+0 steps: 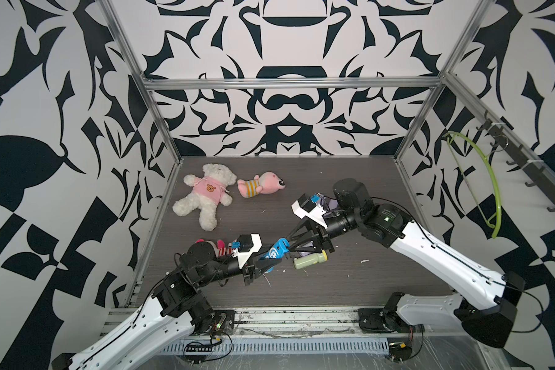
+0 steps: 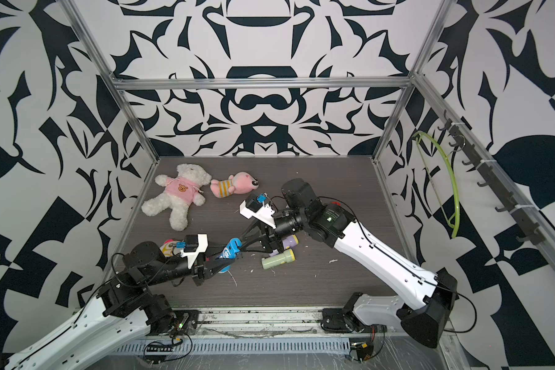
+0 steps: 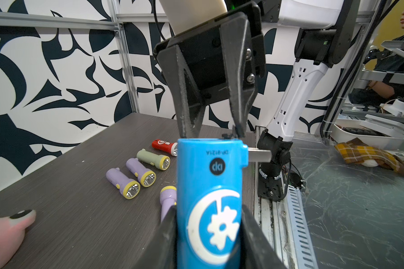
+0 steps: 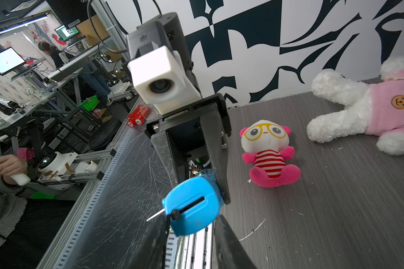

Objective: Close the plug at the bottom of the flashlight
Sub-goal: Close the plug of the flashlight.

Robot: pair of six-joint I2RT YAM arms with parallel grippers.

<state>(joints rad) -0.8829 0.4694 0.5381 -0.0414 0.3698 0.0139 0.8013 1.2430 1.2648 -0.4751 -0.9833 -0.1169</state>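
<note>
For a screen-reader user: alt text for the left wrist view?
The left gripper clamps a blue flashlight; the right gripper sits at its far end, where a metal prong sticks out sideways. Other flashlights lie on the table.

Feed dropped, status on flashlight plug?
Left gripper shut on blue flashlight. Right gripper open, tips at its bottom end. Plug prong sticks out sideways, not closed. Nothing blocking.

Loads of open table (image 1: pixel 382 282) out front toward the base of the right arm (image 1: pixel 430 243), plus a clear strip mid-table past the arms. Far-left corner's hogged by the teddy (image 1: pixel 205 195) and pink plush (image 1: pixel 263 187), and the panda (image 4: pixel 268 153) sits just beside the left arm (image 1: pixel 205 269). The green flashlight (image 1: pixel 310 261), purple ones (image 3: pixel 123 184) and a red one (image 3: pixel 163 145) crowd under and around the right arm, next to the blue flashlight (image 1: pixel 277 251) held by the left arm.
</note>
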